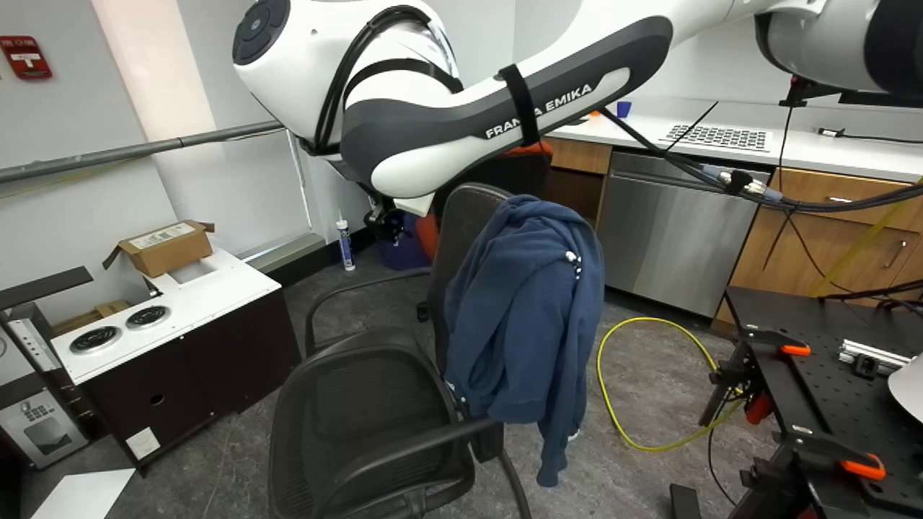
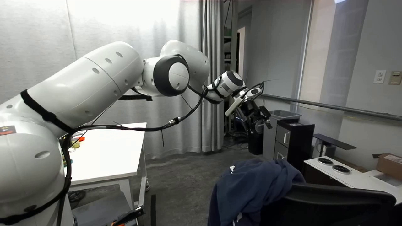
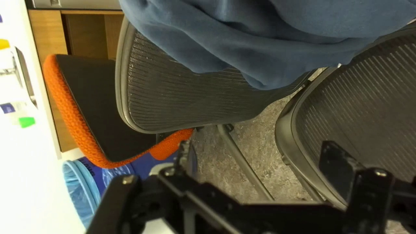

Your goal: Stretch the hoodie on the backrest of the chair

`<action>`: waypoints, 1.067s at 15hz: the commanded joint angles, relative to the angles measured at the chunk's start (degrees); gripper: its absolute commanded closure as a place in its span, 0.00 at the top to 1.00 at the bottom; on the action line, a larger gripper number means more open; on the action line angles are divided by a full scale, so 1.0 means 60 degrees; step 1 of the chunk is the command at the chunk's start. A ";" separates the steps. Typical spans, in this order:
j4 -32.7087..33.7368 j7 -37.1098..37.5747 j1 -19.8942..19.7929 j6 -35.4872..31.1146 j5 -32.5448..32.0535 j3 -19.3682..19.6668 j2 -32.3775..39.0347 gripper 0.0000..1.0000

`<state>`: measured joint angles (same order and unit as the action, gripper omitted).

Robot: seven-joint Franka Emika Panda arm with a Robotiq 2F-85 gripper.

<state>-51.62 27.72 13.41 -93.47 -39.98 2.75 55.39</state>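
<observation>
The blue hoodie hangs bunched over one side of the dark backrest, with a sleeve dangling below. It also shows in an exterior view and at the top of the wrist view. The other side of the backrest is bare in the wrist view. The black chair's seat is bare. My gripper is beyond the bare side of the backrest, apart from the hoodie. In the wrist view its fingers are wide apart with nothing between them. It also shows in an exterior view.
An orange-backed chair stands close behind the backrest. A white stove-top unit with a cardboard box is at one side. A black table and a yellow hose are on the other. A blue-lined bin is nearby.
</observation>
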 commanded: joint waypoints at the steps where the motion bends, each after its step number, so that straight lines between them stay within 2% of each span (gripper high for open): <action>1: -0.2287 0.1484 -0.0113 -0.0125 0.0242 -0.0085 -0.1751 1.00; 3: -0.3098 0.2136 -0.0139 -0.0186 0.0213 -0.0087 -0.2366 1.00; 4: -0.3472 0.2365 0.0037 -0.0249 0.0426 0.0222 -0.2651 1.00; 8: -0.5127 0.3488 -0.0073 -0.0453 0.0417 0.0207 -0.3881 1.00; 16: -0.8696 0.4850 -0.0662 -0.1118 0.0507 0.0025 -0.6039 1.00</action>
<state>-92.70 53.89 11.60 -95.44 -38.60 3.67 26.05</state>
